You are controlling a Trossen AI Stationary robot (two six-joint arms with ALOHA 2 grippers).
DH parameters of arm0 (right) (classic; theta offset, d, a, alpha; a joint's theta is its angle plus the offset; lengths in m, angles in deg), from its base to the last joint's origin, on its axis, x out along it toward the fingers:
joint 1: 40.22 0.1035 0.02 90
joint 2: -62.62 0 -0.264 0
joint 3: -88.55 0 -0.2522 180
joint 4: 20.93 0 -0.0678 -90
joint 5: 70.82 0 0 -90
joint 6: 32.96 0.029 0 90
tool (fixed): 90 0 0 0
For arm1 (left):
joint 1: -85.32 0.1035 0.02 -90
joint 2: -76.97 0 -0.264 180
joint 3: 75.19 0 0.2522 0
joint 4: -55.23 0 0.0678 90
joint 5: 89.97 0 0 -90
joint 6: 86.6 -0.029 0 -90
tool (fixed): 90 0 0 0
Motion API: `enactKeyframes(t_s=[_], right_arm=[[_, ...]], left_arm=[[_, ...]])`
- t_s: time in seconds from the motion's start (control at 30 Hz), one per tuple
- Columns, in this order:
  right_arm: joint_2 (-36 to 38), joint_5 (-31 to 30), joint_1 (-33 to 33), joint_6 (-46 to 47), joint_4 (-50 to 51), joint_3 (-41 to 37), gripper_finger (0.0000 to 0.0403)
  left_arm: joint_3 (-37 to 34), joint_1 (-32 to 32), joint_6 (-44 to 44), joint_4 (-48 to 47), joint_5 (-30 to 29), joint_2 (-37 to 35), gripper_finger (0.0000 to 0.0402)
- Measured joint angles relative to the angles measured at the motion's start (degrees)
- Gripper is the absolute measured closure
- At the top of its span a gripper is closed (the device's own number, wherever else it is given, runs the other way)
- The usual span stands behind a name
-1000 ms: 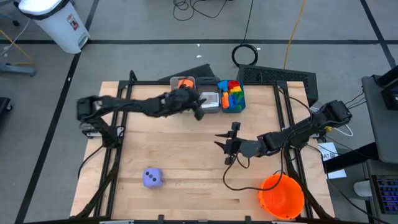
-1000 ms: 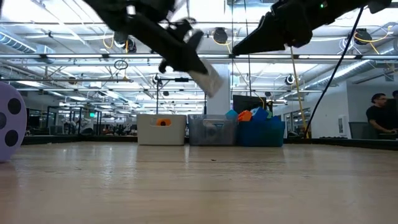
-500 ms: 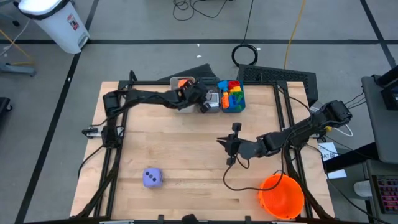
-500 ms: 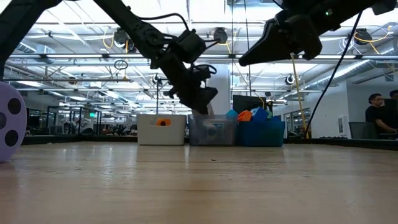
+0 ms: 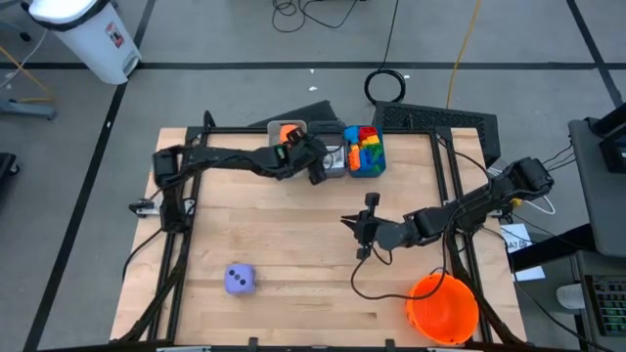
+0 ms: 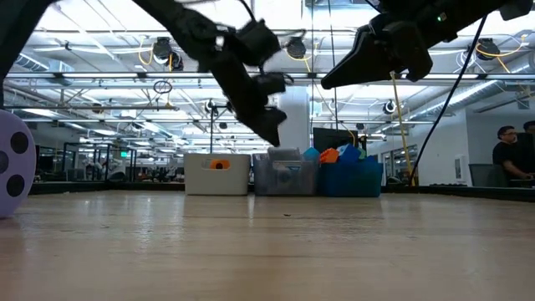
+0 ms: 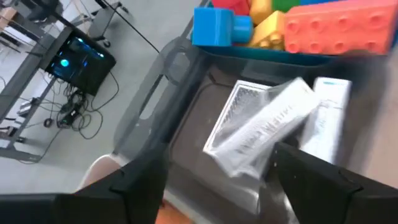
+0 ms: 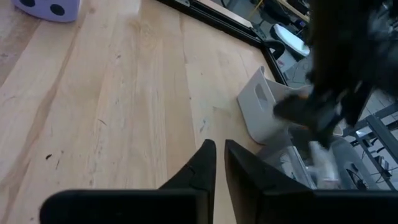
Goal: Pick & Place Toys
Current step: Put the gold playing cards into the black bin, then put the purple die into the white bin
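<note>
My left gripper (image 7: 217, 160) hangs open just above the middle grey bin (image 5: 334, 160) at the table's far edge. White picture cards (image 7: 261, 127) lie in that bin between and beyond the fingers; the top one lies tilted on the others. The blue bin (image 5: 364, 150) beside it holds coloured blocks (image 7: 292, 22), and an orange die (image 5: 290, 130) sits in the white bin (image 8: 266, 115). A purple die (image 5: 240, 280) rests on the table near the front left. My right gripper (image 5: 363, 224) hovers shut and empty over the table's middle.
A big orange bucket (image 5: 442, 308) stands at the table's front right corner. The three bins stand in a row along the far edge (image 6: 284, 176). Bare wood lies between the purple die and my right gripper. A person (image 6: 508, 155) stands in the room behind.
My left gripper has carried a white card to the middle bin, dipped toward it and opened; the card now lies in the bin, and the gripper has risen a little. My right gripper has shut in place.
</note>
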State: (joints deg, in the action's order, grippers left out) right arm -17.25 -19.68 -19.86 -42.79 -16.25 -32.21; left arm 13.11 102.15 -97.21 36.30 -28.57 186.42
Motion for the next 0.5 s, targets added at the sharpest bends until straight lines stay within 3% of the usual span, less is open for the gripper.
enactKeyframes(t_s=[0.23,0.5], right_arm=[[0.0,0.0,0.0,0.0,0.7,0.0,0.0374],[0.0,0.0,0.0,0.4,0.8,0.0,0.0379]], left_arm=[[0.0,-4.8,7.5,-19.3,1.6,-13.1,0.0078],[0.0,-16.7,24.3,-44.9,20.4,-26.8,0.0088]])
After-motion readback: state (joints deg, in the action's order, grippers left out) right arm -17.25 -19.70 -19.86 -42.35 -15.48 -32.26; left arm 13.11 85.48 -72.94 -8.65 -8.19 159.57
